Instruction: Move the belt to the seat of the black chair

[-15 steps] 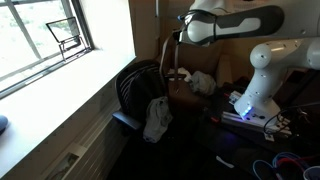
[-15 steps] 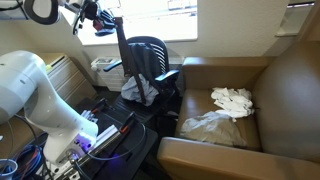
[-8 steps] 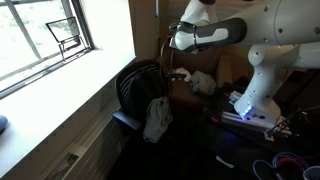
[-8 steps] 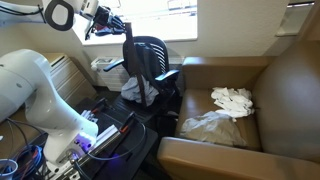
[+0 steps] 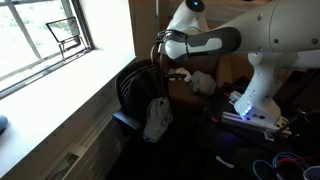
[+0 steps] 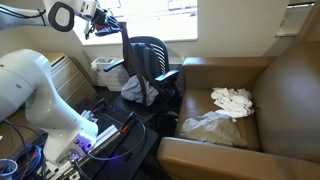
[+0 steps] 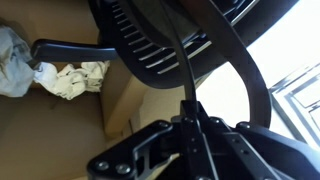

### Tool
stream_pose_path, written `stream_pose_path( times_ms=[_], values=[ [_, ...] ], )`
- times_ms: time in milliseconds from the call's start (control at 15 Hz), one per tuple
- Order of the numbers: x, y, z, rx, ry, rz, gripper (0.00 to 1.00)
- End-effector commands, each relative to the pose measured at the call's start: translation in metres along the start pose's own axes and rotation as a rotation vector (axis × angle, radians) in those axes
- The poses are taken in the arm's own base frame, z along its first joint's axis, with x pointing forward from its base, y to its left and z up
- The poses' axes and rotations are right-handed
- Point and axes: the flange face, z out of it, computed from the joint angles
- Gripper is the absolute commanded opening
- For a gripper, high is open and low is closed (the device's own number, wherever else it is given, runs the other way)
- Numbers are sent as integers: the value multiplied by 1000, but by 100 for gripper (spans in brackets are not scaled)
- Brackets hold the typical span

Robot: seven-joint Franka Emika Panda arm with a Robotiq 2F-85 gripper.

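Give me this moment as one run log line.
gripper: shut on belt | belt: hanging beside black chair backrest | placement: not yet done

In an exterior view a bright window (image 5: 40, 35) sits above a pale sill (image 5: 75, 85). In an exterior view a brown leather armchair (image 6: 285, 90) carries a crumpled white cloth (image 6: 233, 100) with a greyish cloth (image 6: 208, 125) just beside it; coloured cables (image 6: 30, 155) lie tangled low down

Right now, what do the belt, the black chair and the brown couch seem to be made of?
The belt looks like dark leather or imitation: a thin, flat strap hanging limp. The black chair seems matte plastic, its back slatted. The brown couch looks like smooth leather or vinyl, with a faint sheen.
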Motion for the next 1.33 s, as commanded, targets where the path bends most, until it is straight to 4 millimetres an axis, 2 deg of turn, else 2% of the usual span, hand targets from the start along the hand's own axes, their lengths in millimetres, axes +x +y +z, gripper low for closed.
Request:
stream_pose_path(
  times_ms=[0, 133, 333, 400, 467, 800, 1067, 1200, 1267],
  values=[
    [-6, -9, -1, 11, -3, -34, 5],
    [-11, -17, 2, 8, -2, -61, 13],
    [-9, -16, 5, 1, 1, -62, 13],
    [-8, -15, 5, 0, 2, -61, 38],
    [-8, -13, 5, -2, -17, -77, 40],
    [-15, -3, 15, -96, -142, -204, 74],
    [-7, 21, 27, -214, -278, -255, 99],
    [0, 36, 32, -303, -337, -262, 100],
    [-9, 22, 26, -250, -260, -246, 100]
  ],
)
